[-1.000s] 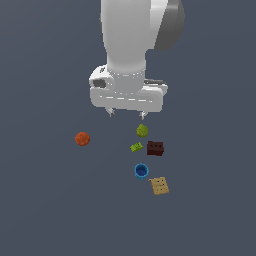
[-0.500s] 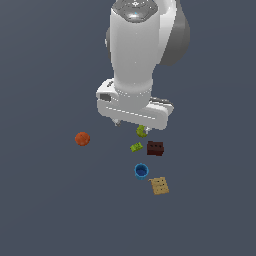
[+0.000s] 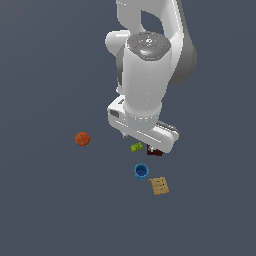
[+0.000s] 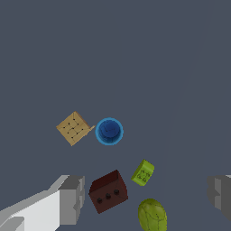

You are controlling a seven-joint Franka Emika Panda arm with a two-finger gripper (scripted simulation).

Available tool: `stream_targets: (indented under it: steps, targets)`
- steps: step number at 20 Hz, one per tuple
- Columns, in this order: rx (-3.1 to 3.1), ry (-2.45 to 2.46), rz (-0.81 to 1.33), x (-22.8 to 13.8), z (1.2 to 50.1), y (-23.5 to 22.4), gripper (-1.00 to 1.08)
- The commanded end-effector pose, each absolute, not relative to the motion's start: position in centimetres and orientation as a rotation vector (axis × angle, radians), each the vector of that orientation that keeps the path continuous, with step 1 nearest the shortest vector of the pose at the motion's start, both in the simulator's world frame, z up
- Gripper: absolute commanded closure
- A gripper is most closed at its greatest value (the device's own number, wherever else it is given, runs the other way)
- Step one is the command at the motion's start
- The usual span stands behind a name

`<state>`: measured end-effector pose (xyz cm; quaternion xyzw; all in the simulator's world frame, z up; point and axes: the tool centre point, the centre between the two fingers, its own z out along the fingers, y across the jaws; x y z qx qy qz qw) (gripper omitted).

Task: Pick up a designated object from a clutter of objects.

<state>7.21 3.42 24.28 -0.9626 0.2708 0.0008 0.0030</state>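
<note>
The designated object, a flat tan square block (image 3: 159,185) (image 4: 73,128) with dark dots, lies on the grey floor beside the blue cup (image 3: 141,171) (image 4: 109,131). The clutter also holds a lime-green brick (image 3: 136,147) (image 4: 143,173), a dark brown block (image 3: 154,151) (image 4: 108,191), an olive-green ball (image 4: 152,215) and an orange-red ball (image 3: 82,139). My gripper (image 4: 146,197) is open and empty, hovering above the brown block, brick and olive ball. The tan block lies beyond the cup, apart from the fingers (image 4: 72,198). In the exterior view the arm hides the olive ball.
The floor is a plain dark grey surface with no edges in view. The orange-red ball sits alone toward the exterior view's left. The white arm (image 3: 147,75) rises over the clutter.
The arm has swung forward and lower over the clutter. Its hand now covers the olive-green ball and part of the brown block in the exterior view. No object has moved.
</note>
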Motion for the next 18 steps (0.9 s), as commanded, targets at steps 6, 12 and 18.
stream_targets:
  steps: [6,12,18]
  targets:
    - [-2.933,1.107,0.004,9.4,21.1,5.2,-0.92]
    - [-2.851,1.306,0.005,11.0,18.5,6.7,-0.92]
    - [-2.756,1.498,0.005,12.3,15.6,8.2,-0.92]
